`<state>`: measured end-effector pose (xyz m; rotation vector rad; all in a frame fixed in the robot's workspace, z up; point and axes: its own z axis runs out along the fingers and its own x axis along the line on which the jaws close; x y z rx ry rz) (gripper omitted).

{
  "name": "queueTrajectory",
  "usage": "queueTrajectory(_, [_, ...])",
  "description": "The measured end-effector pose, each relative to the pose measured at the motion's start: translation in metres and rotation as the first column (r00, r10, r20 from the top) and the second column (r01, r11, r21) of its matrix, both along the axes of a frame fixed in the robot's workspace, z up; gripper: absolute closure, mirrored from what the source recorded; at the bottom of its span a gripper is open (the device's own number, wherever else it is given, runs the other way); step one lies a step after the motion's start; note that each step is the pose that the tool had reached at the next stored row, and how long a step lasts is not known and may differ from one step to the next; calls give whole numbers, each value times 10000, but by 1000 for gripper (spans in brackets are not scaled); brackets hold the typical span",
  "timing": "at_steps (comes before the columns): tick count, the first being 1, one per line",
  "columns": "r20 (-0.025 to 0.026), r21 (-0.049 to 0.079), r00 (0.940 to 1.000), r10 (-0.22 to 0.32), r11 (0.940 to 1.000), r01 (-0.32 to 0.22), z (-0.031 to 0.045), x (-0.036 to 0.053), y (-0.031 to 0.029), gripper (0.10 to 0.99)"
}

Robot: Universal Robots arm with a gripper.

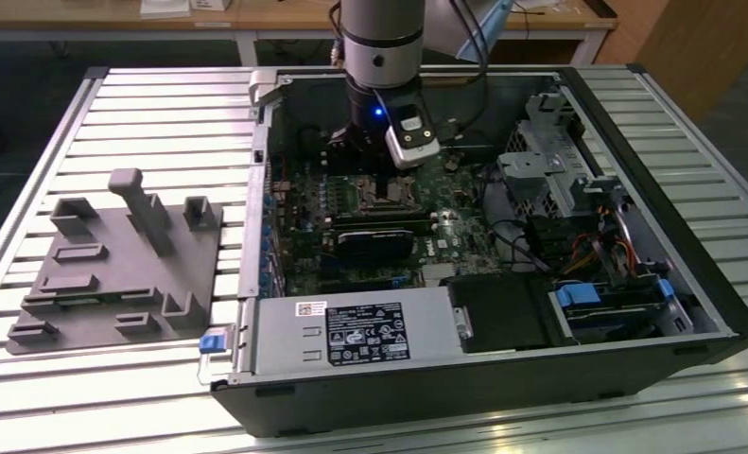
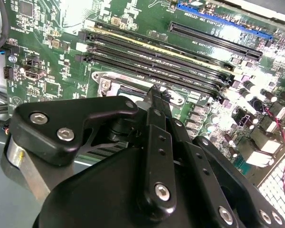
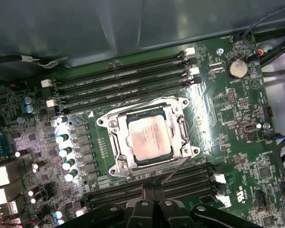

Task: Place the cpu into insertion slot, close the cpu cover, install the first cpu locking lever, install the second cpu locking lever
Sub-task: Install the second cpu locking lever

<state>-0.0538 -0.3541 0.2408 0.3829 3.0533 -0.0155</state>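
Already the cpu (image 3: 148, 137) lies flat in the insertion slot (image 3: 115, 167) on the motherboard (image 3: 237, 123), with the cpu cover (image 3: 173, 108) shut down around it as a metal frame. In the first wrist view the claw (image 3: 153, 192) hangs just beside the socket's edge nearest the camera, its tips drawn together with nothing between them, beside a thin locking lever (image 3: 175, 172) running slantwise along that same edge.
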Motion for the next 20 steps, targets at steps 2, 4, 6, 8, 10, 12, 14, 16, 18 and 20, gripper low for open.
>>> queueTrajectory(2, [6,12,10000,60,10000,-60,-7,-15,-9,980])
queueTrajectory(4, [7,15,9999,112,9999,-112,-13,-34,-24,980])
queueTrajectory(6, [9,37,9998,173,9998,-173,-25,-48,-43,980])
queueTrajectory(8, [11,91,9997,242,9997,-243,-40,-57,-60,980])
queueTrajectory(10, [14,162,9995,300,9994,-301,-53,-63,-77,980])
queueTrajectory(12, [21,258,9994,345,9991,-346,-67,-68,-92,980])
queueTrajectory(14, [28,362,9992,389,9986,-390,-81,-74,-109,980])
queueTrajectory(16, [36,456,9991,421,9981,-422,-92,-81,-129,980])
queueTrajectory(18, [44,551,9990,447,9975,-449,-103,-89,-149,980])
queueTrajectory(20, [55,654,9989,472,9967,-474,-114,-98,-170,980])
